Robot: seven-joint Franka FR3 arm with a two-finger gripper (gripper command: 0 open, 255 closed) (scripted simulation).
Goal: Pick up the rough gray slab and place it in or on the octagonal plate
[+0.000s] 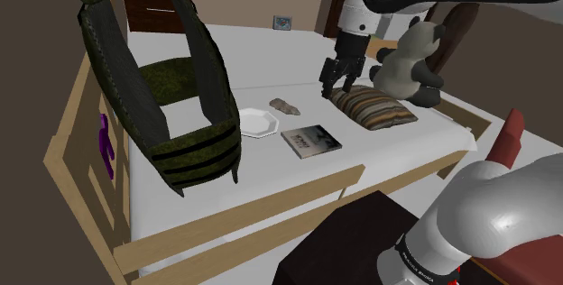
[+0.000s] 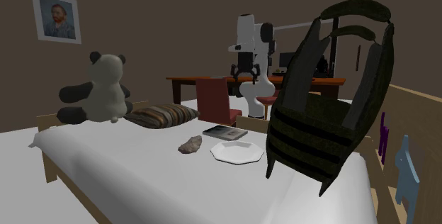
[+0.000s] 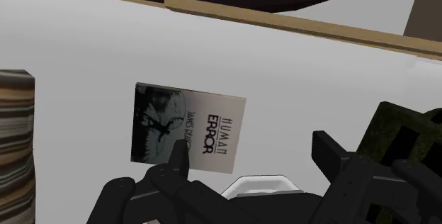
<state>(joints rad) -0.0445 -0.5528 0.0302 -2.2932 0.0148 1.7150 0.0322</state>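
The rough gray slab (image 1: 285, 106) (image 2: 190, 144) lies on the white bed sheet, close beside the white octagonal plate (image 1: 259, 122) (image 2: 234, 150) (image 3: 259, 184). My black gripper (image 1: 339, 85) (image 2: 244, 71) (image 3: 251, 152) hangs open above the sheet, to the shoulder view's right of the slab and off to the side of the striped pillow (image 1: 372, 105). Nothing is between its fingers. In the wrist view the plate's rim peeks out low between the two spread fingers (image 3: 177, 167).
A book (image 1: 311, 140) (image 3: 188, 134) lies near the plate. A big olive backpack (image 1: 167, 94) (image 2: 326, 109) stands on the bed beside the plate. A panda toy (image 1: 410, 62) (image 2: 99, 88) sits behind the pillow. A wooden bed frame (image 1: 271, 202) rims the mattress.
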